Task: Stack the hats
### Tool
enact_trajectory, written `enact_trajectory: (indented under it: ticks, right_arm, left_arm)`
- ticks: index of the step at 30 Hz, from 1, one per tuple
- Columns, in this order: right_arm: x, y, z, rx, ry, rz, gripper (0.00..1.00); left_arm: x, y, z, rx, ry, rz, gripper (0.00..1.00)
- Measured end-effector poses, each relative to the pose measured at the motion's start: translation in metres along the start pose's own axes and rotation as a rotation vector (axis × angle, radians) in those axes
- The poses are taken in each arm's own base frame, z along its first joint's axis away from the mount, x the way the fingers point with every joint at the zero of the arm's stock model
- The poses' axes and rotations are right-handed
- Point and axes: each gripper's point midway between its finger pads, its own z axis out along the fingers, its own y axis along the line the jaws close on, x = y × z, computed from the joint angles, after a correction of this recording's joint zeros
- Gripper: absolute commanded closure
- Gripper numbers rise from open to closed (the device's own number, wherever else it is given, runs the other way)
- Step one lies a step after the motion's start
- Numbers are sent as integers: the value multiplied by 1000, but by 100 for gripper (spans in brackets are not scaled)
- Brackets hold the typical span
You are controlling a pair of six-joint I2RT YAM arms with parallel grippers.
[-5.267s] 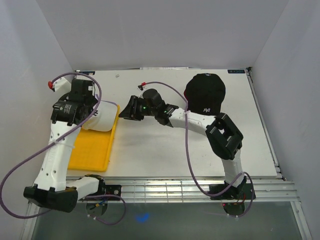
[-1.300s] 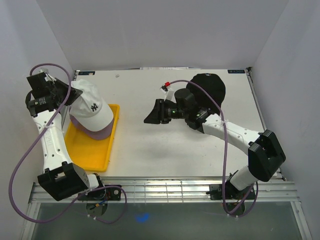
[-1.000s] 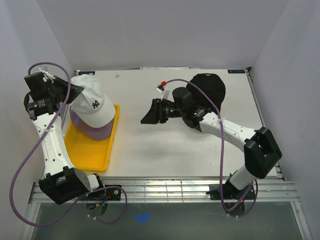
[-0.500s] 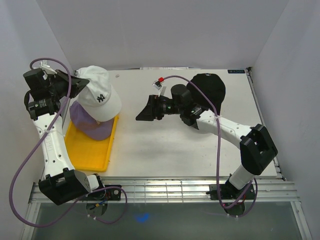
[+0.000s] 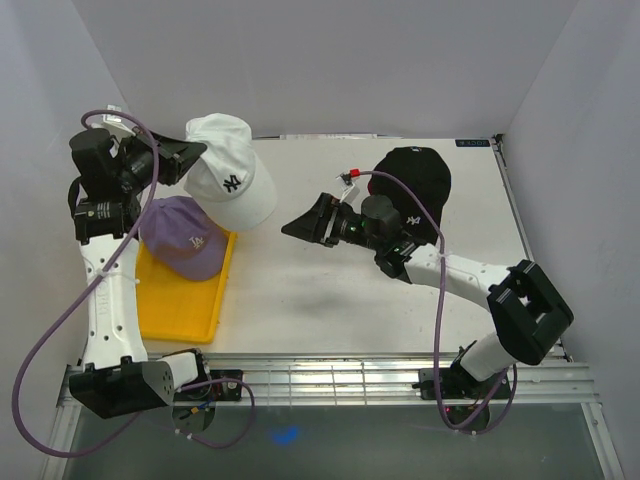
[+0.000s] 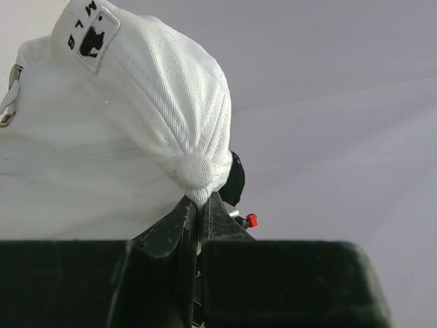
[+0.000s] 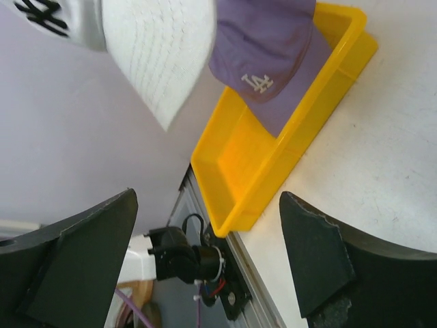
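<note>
My left gripper [image 5: 197, 153] is shut on the crown of the white cap [image 5: 233, 181], which hangs in the air above the table's back left. In the left wrist view the fingertips [image 6: 203, 202] pinch the white cap [image 6: 130, 116] just under its top button. The lavender cap [image 5: 184, 236] lies in the yellow tray [image 5: 182, 301]. The black cap [image 5: 413, 178] sits at the back right. My right gripper [image 5: 303, 222] stands open and empty mid-table, pointing left toward the white cap. The right wrist view has the white brim [image 7: 160, 58], the lavender cap [image 7: 263, 48] and my right gripper [image 7: 208, 205].
The yellow tray [image 7: 263, 171] lies along the table's left side, near the front rail and the left arm's base [image 5: 140, 385]. White walls close in the table on the left, back and right.
The left arm has lifted the white cap off the lavender cap and carried it up and to the right. The right gripper has opened wider and shifted slightly right.
</note>
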Motion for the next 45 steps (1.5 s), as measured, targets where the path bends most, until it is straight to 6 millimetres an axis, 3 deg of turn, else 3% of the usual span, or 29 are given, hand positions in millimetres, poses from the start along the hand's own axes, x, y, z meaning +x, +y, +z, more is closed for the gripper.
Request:
enact_trajectory:
  ticks: [8,16,28,39,45]
  right_arm:
    - [-29,31,-10,-47,-226,18,6]
    - [-31,43,-7,-58,-306,48,4]
    - [-28,24,1,-45,-356,128,4]
    - [-15,5,-2,-26,-369,184,4]
    - [-19,7,-4,-44,-399,189,4]
  left_arm:
    - [23,-17,10,17,41,-53,100]
    - [38,-25,22,23,81,-74,100]
    - [73,-44,35,46,156,-62,100]
    - [79,-39,46,25,166,-64,100]
    - [83,-41,47,24,169,-59,100]
